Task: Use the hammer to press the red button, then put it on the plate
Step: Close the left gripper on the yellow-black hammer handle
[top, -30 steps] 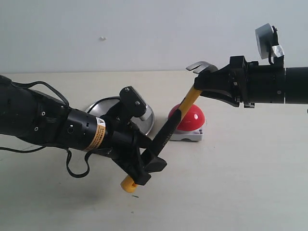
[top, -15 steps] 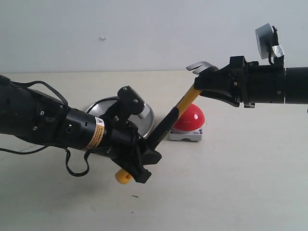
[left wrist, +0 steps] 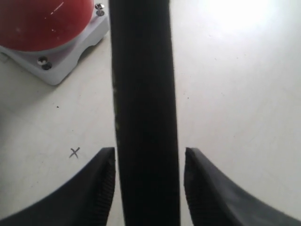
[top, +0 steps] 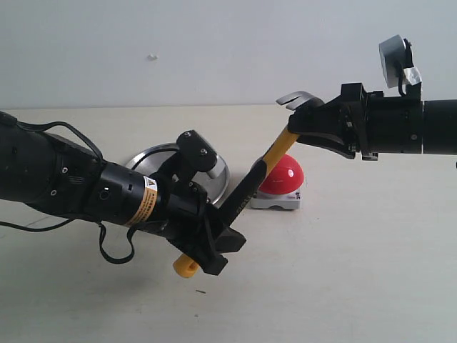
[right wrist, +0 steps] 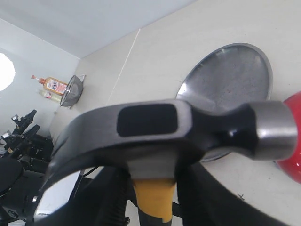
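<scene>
Exterior view: plate (top: pixel 148 160) behind left arm (top: pixel 64 187)

Black arms (top: pixel 64 182), orange label (top: pixel 146 202), looping black cable (top: pixel 114 251).

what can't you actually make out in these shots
- Left wrist view: whether the left gripper presses the hammer; too close to tell.
- Exterior view: most of the plate, behind the left arm.
- Exterior view: part of the red button, behind the hammer.
- Right wrist view: most of the red button, cut off by the edge.
</scene>
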`<state>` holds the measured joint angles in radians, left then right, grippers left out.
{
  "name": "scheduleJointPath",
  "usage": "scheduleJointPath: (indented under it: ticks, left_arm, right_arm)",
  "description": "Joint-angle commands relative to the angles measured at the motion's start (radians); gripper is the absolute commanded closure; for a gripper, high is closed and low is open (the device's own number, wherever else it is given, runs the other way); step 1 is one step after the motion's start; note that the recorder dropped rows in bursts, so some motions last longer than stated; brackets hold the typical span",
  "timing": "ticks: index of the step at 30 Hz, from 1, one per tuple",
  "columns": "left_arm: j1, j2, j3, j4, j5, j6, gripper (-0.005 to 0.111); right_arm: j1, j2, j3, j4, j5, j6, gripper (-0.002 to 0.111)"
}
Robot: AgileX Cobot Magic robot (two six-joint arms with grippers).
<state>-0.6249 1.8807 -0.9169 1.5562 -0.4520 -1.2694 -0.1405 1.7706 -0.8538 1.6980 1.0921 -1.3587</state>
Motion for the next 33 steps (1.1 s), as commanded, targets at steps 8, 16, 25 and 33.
scheduleJointPath:
  ticks: [8, 16, 25, 33]
  left_arm:
    - [-0.004, -0.001, -0.007, 0.002, 0.001, -0.052, 0.061]
    - [-0.004, -0.001, -0.007, 0.003, -0.042, -0.073, 0.102]
    - [-0.004, -0.003, -0.007, 0.005, -0.044, -0.07, 0.107]
    - [-0.002, -0.003, -0.007, 0.012, -0.071, -0.066, 0.107]
  right_arm:
    - [0.001, -0.012, -0.012, 0.046, 0.062, 0.0, 0.108]
    - [0.001, -0.012, -0.012, 0.046, 0.062, 0.0, 0.108]
    - [0.001, -0.012, -0.012, 0.046, 0.058, 0.0, 0.106]
    - [0.001, -0.012, -0.012, 0.046, 0.016, 0.021, 0.08]
